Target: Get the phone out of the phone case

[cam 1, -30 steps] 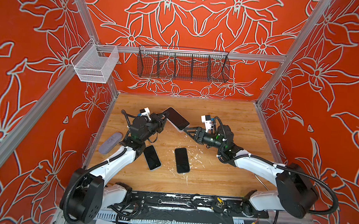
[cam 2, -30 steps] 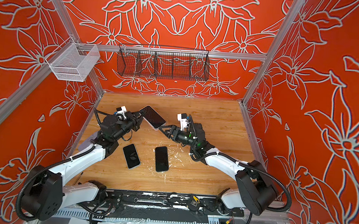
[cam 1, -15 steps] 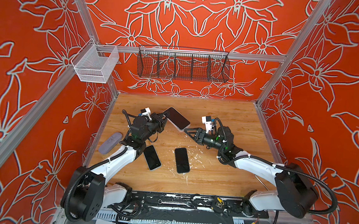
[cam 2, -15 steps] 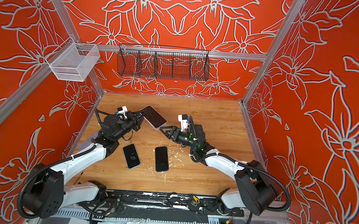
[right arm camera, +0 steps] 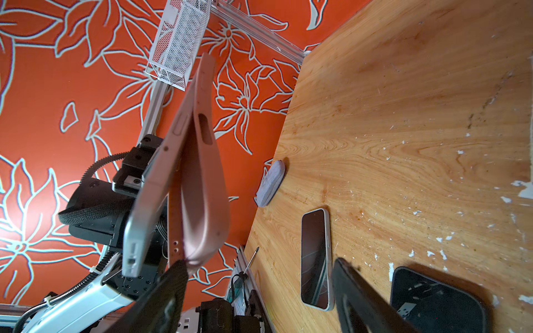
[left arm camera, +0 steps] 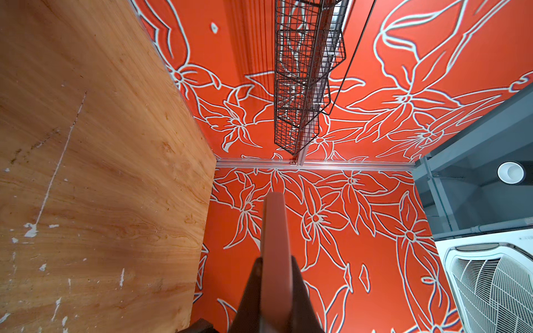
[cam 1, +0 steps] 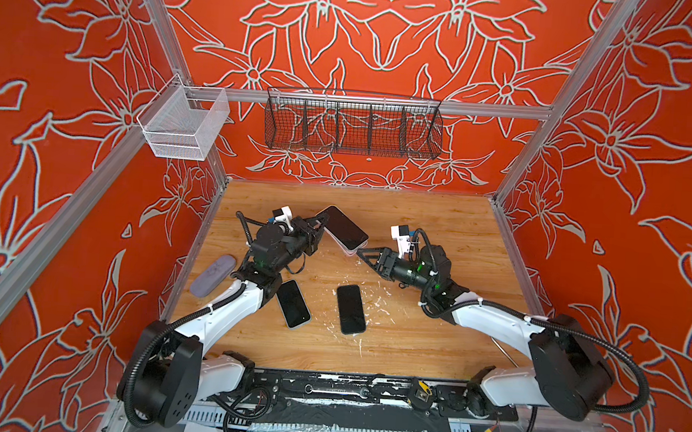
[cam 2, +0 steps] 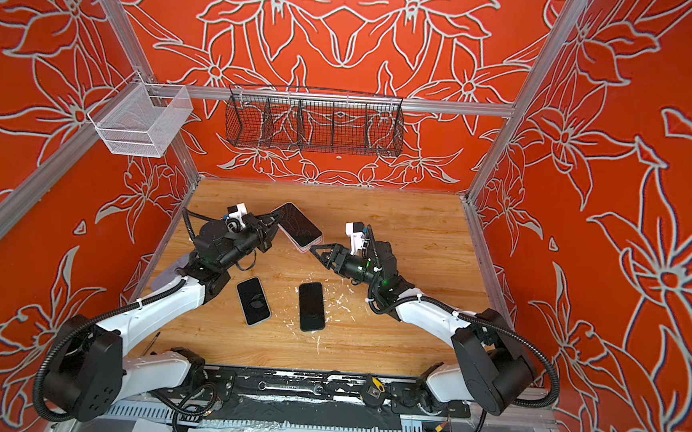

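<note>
Okay, so we're mid-peel. My left gripper (cam 1: 317, 226) is clamped shut on the phone (cam 1: 343, 227) and holds it up off the table (cam 1: 418, 230), screen facing up. On the right wrist cam the pink phone case (right arm camera: 202, 178) bows away from the phone's back at the near end, while the far end looks seated.

The right gripper (cam 1: 363, 258) has its jaws wide apart with nothing in them, one finger right at the loose corner of the case. Next move, I reckon: close on that loose lip and pull it away gently, so the left doesn't lose its hold.

The wood top is scuffed and has white flecks on it. Two other phones (cam 1: 293, 304) (cam 1: 350, 309) lie flat nearer me, and there's a greyish oval thing (cam 1: 212, 275) at the left edge. Orange flowered walls, a black wire basket (cam 1: 352, 128) on the back wall, a white mesh bin (cam 1: 182, 124) on the left.
</note>
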Controlling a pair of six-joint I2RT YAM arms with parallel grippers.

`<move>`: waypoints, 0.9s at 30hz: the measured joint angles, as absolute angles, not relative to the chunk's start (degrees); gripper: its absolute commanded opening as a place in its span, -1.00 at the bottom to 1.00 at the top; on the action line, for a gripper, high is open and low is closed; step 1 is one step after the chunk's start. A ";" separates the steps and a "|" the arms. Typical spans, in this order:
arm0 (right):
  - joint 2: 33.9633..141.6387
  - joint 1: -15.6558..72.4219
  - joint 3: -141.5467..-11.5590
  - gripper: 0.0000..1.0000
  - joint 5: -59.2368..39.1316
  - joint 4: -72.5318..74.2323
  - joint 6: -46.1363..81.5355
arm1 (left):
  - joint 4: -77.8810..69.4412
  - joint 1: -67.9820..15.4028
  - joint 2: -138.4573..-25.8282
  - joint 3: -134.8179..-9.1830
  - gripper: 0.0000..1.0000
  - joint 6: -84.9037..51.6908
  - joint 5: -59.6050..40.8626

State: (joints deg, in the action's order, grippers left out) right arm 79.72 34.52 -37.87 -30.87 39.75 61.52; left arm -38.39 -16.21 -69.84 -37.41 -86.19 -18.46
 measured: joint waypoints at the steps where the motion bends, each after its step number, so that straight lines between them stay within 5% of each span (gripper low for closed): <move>1: 79.72 34.22 -37.87 0.58 -31.05 39.92 61.52 | -38.54 -16.23 -69.95 -37.41 -1.00 -86.19 -18.70; 11: 81.49 32.95 -38.11 0.42 -36.45 46.33 63.13 | -40.49 -16.60 -71.16 -37.80 -1.00 -85.73 -19.92; 19: 83.66 32.95 -39.94 -0.01 -39.72 50.63 66.26 | -42.48 -18.02 -72.90 -40.10 -1.00 -84.90 -21.80; 27: 83.64 32.95 -40.23 -0.14 -40.16 51.55 68.01 | -43.42 -18.26 -73.52 -40.10 -1.00 -84.44 -21.78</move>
State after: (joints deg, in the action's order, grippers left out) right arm 83.64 32.95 -40.23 -40.16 51.55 68.01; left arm -43.42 -18.26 -73.52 -40.10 -84.44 -21.78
